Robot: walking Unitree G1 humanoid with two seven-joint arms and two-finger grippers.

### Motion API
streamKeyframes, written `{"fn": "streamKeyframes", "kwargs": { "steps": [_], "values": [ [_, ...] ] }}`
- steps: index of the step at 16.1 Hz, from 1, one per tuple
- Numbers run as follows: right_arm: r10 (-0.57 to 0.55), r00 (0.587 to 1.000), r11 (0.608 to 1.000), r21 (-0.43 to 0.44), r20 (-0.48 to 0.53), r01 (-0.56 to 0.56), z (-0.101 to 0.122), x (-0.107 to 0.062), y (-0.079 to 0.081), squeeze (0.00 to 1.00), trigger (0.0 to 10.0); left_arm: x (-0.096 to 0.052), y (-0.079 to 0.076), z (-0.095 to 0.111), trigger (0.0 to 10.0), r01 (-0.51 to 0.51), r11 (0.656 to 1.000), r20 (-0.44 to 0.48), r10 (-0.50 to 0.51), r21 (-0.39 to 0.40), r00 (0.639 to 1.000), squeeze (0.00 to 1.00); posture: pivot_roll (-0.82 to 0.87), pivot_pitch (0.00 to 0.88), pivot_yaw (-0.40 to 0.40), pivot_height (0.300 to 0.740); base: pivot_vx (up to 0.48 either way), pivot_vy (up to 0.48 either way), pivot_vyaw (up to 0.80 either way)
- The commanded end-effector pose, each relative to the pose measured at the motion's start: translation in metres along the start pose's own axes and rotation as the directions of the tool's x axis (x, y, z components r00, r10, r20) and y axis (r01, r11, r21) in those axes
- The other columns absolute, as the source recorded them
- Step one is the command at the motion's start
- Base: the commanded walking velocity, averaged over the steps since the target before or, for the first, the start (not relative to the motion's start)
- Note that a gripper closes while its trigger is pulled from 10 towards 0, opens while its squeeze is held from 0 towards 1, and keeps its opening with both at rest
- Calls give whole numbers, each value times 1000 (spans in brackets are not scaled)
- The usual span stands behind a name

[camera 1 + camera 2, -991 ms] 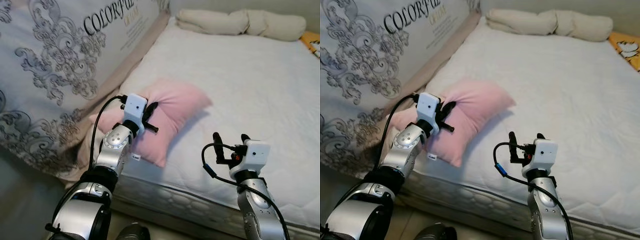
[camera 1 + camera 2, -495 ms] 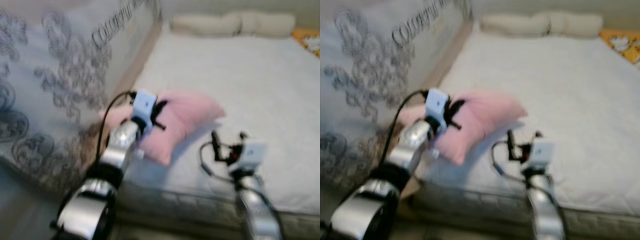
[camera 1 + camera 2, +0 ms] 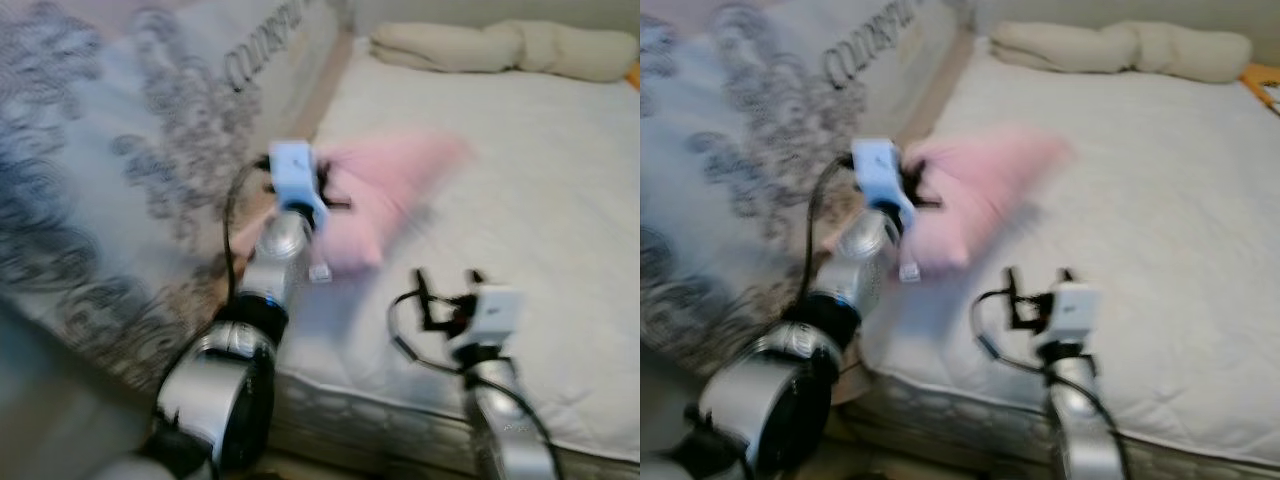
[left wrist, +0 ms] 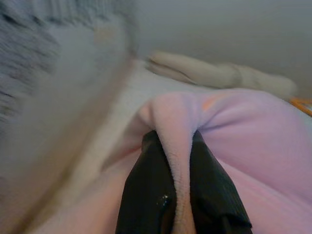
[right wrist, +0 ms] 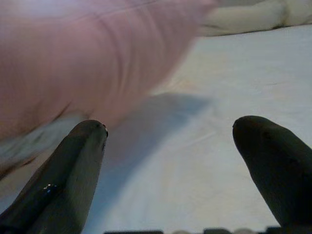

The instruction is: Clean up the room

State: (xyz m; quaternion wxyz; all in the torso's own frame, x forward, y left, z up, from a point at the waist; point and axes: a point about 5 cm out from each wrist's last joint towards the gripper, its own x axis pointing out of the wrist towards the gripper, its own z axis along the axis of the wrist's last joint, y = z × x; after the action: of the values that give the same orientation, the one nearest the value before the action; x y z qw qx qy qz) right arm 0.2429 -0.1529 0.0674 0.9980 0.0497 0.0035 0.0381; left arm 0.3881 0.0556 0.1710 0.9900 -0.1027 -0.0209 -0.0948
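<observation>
A wide bed with a white quilted mattress (image 3: 520, 180) takes up most of the head views, which are blurred. Along the bed's left side leans a large upright mattress in a grey cover with dark scrollwork and printed lettering (image 3: 120, 170), its lower edge meeting the bed's left border. At the far end of the bed lies a long cream bolster-like roll of bedding (image 3: 500, 48), stretched across the head of the bed.

A soft pink fleece pillow (image 3: 385, 195) hangs near the bed's left edge, close to the patterned mattress, its outline smeared by motion blur; it is lifted off the mattress. The left end effector (image 3: 322, 193) is clenched on the pillow: in the left wrist view a fold of pink fabric (image 4: 181, 161) is pinched between the two black fingers (image 4: 148, 195). A small white tag (image 3: 320, 272) dangles below the pillow's near corner.

The right end effector (image 3: 446, 297) hovers over the white mattress nearer the foot of the bed, to the right of the pillow and apart from it, its fingers (image 5: 63, 180) spread wide with nothing between them.
</observation>
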Motion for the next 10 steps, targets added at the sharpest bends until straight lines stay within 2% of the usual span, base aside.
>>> {"fn": "streamKeyframes", "kwargs": {
  "steps": [1, 2, 3, 5, 7, 8, 9, 10],
  "values": [
    [-19, 1000, 1000, -18, 13, 19, 5, -2, -9, 188, 10000, 8, -7, 22, 0, -20, 1000, 77, 19, 12, 997, 0, -167, 12, 45, 736, 0, 0, 0],
    [-21, 1000, 1000, -20, 12, 21, 6, -3, -9, 184, 10000, 10, 2, 25, 0, -59, 998, 79, 55, 37, 995, 0, -168, 13, 45, 736, 0, 0, 0],
    [-23, 1000, 999, -23, 4, 23, 5, -7, -10, 184, 10000, 10, 21, 23, 0, -150, 985, 62, 144, 87, 988, 0, -174, 26, 39, 736, 0, 0, 0],
    [-16, 1000, 1000, -27, -6, 16, 4, -11, -9, 188, 10000, 6, 27, 10, 0, -177, 976, 19, 176, 127, 984, 0, -178, 34, 37, 736, 0, 0, 0],
    [-16, 1000, 999, -29, -15, 15, 3, -13, -10, 188, 10000, -4, 27, -19, 0, -190, 971, -78, 203, 148, 976, 0, -182, 40, 38, 736, 0, 0, 0],
    [-16, 1000, 999, -31, -20, 15, 3, -14, -11, 184, 10000, -13, 25, -40, 0, -209, 968, -146, 228, 138, 962, 0, -183, 44, 38, 736, 0, 0, 0],
    [-13, 1000, 999, -33, -28, 12, 2, -15, -11, 188, 10000, -32, 15, -76, 0, -231, 968, -271, 248, 94, 930, 0, -183, 50, 36, 736, 0, 0, 0],
    [-11, 999, 999, -33, -30, 10, 2, -16, -11, 184, 10000, -35, 12, -82, 0, -234, 968, -291, 250, 87, 924, 0, -183, 50, 36, 736, 0, 0, 0]
  ]
}}
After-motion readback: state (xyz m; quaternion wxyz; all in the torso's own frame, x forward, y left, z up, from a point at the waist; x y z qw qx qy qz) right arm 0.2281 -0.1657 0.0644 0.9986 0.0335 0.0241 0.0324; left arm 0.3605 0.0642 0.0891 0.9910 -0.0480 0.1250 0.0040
